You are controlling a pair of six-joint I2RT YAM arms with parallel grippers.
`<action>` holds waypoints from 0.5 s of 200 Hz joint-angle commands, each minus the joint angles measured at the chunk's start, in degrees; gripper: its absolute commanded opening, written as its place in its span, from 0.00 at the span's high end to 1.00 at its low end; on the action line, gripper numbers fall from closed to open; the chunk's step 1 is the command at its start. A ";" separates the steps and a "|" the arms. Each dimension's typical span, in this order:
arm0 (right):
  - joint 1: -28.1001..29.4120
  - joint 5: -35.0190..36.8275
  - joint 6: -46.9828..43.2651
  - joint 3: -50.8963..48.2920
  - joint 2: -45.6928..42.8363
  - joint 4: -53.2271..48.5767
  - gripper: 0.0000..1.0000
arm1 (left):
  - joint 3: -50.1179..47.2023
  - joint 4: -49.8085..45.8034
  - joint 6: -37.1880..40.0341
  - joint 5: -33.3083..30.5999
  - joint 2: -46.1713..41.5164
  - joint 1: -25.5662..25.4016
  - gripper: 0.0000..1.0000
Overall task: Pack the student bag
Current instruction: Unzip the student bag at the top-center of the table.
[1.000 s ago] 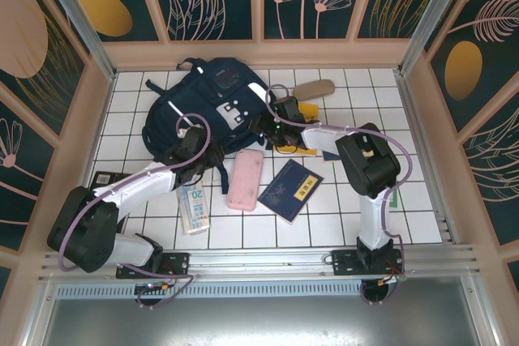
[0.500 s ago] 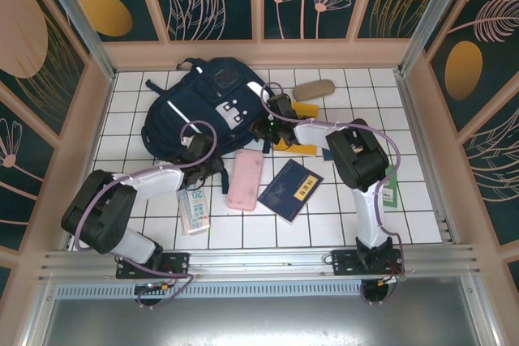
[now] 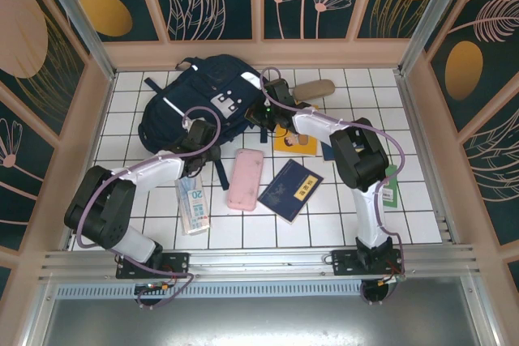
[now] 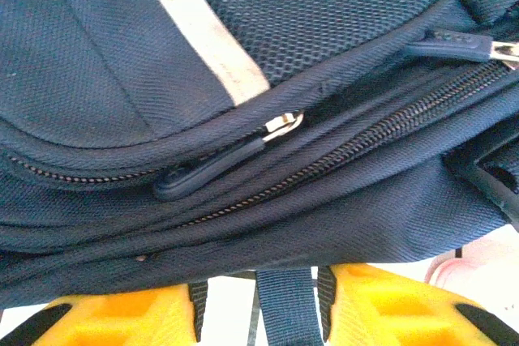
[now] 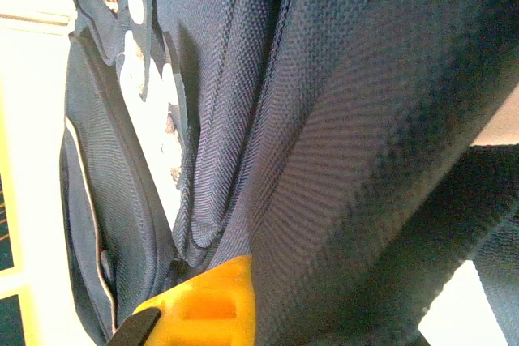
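The student bag (image 3: 203,95), a large navy backpack with pale reflective patches, lies at the back of the tiled table. My left gripper (image 3: 199,132) is at its near edge. In the left wrist view the yellow fingers (image 4: 122,313) stand partly apart. Their tips are buried under the bag's bottom seam (image 4: 268,224), and a dark strap (image 4: 284,305) hangs between them. My right gripper (image 3: 268,109) is at the bag's right side. In the right wrist view, navy fabric (image 5: 324,160) presses against the one yellow finger (image 5: 211,301) that shows, and the jaws are shut on it.
A pink pencil case (image 3: 245,178), a dark-blue booklet (image 3: 290,190) and a white box marked 20 (image 3: 192,204) lie in front of the bag. A yellow book (image 3: 296,142) sits under the right arm, and a tan case (image 3: 314,88) lies at the back right. Walls enclose the table.
The right gripper closed on the bag's right side and rose toward the back, uncovering more of the yellow book. The left gripper stayed at the bag's near edge.
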 commanded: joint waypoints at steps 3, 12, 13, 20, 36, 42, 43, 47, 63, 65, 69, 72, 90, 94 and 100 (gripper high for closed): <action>0.58 -2.42 2.52 3.70 -0.50 1.29 1.00 | 1.24 3.46 1.54 6.86 -2.77 0.15 0.57; 0.52 -2.56 3.17 4.12 -0.26 1.55 1.00 | 0.46 4.81 0.33 8.84 -2.79 -0.02 0.57; 0.50 -2.62 3.20 4.11 -0.23 1.58 1.00 | 0.34 4.94 0.20 8.93 -2.83 -0.07 0.57; 0.53 -2.53 3.53 4.64 0.09 1.69 1.00 | -0.29 5.90 -0.68 9.28 -2.71 -0.28 0.57; 0.53 -2.33 3.25 6.12 1.33 0.93 1.00 | -1.42 8.13 -1.56 9.80 -2.12 -1.24 0.58; 0.57 -2.46 3.06 6.47 1.82 0.76 1.00 | -1.60 8.72 -1.60 10.15 -1.67 -1.66 0.59; 0.57 -2.46 3.06 6.47 1.82 0.76 1.00 | -1.56 8.83 -1.56 10.20 -1.56 -1.76 0.59; 0.56 -2.42 3.06 6.79 2.23 0.70 1.00 | -1.59 9.19 -1.48 10.54 -1.12 -2.06 0.60; 0.50 -2.55 3.19 7.10 3.20 0.98 1.00 | -0.89 10.31 -0.82 10.97 1.20 -2.97 0.63; 0.52 -2.52 3.20 7.09 3.22 1.03 1.00 | -0.84 10.42 -0.77 11.00 1.54 -3.01 0.63; 0.57 -2.43 3.30 7.09 3.38 1.19 1.00 | -0.63 10.59 -0.80 10.69 2.23 -3.00 0.64; 0.56 -2.38 3.33 7.09 3.52 1.27 1.00 | -0.41 10.56 -0.80 10.24 2.80 -2.99 0.65; 0.42 -2.08 3.29 7.56 4.19 1.54 1.00 | 0.76 9.10 -0.85 5.31 5.98 -2.30 0.71; 0.42 -2.07 3.26 7.71 4.36 1.49 1.00 | 0.84 8.89 -1.03 4.59 6.50 -1.77 0.72; 0.32 -2.16 3.16 8.03 4.68 1.35 1.00 | 0.72 9.16 -1.25 4.68 7.07 -0.65 0.72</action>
